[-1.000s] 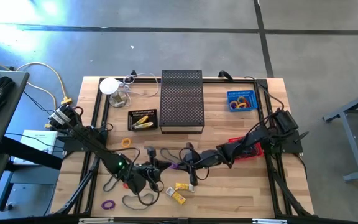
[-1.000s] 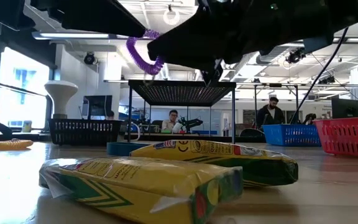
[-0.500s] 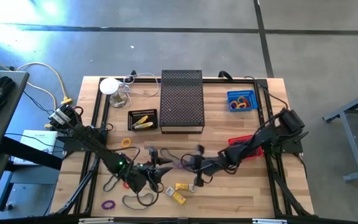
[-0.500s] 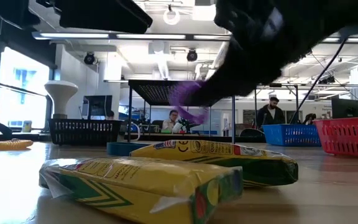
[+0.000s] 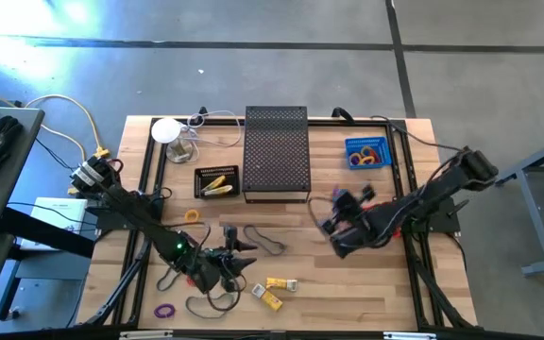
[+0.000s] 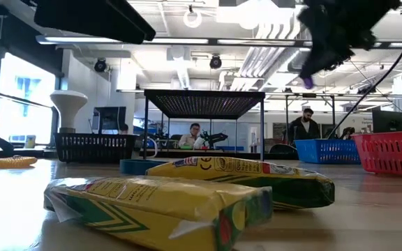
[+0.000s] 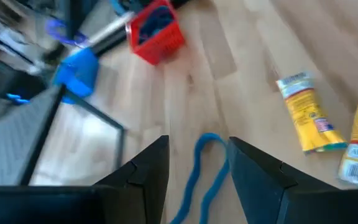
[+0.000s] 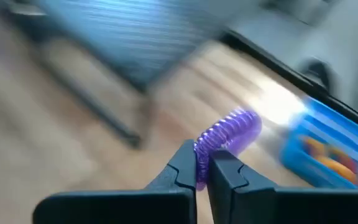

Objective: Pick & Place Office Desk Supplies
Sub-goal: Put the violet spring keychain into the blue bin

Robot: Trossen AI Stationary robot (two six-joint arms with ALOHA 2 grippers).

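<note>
At the far left of the wooden surface [image 5: 366, 293] a small purple loop [image 5: 163, 310] lies near the front edge, and a yellow loop [image 5: 191, 215] sits further back beside the black basket [image 5: 216, 181], which holds yellow pieces. The left end effector [image 5: 239, 257] hangs well above the front middle of the surface. Its fingers [image 7: 143, 169] stand apart with nothing between them, and through the gap its own camera sees a blue loop [image 7: 209, 168] lying flat on the wood. Large dark loops [image 5: 264, 240] are strewn on the boards around it. Just in front of it lie two yellow packets [image 5: 274, 292], side by side and not quite parallel; from table height they fill the foreground, one packet overlapping the other. Behind them, in the middle of the surface, stands the black perforated stand [image 5: 276, 151].

To the right, the right end effector [image 5: 331, 227] is raised above the surface, between the stand and the red basket [image 6: 391, 152]. Its fingers [image 8: 182, 167] are pressed together on a purple coiled band [image 8: 226, 134], which arches up and away from the tips. The band is off the surface, carried in the air. At the back right corner sits the blue basket [image 5: 367, 152] with orange and yellow loops inside it.
</note>
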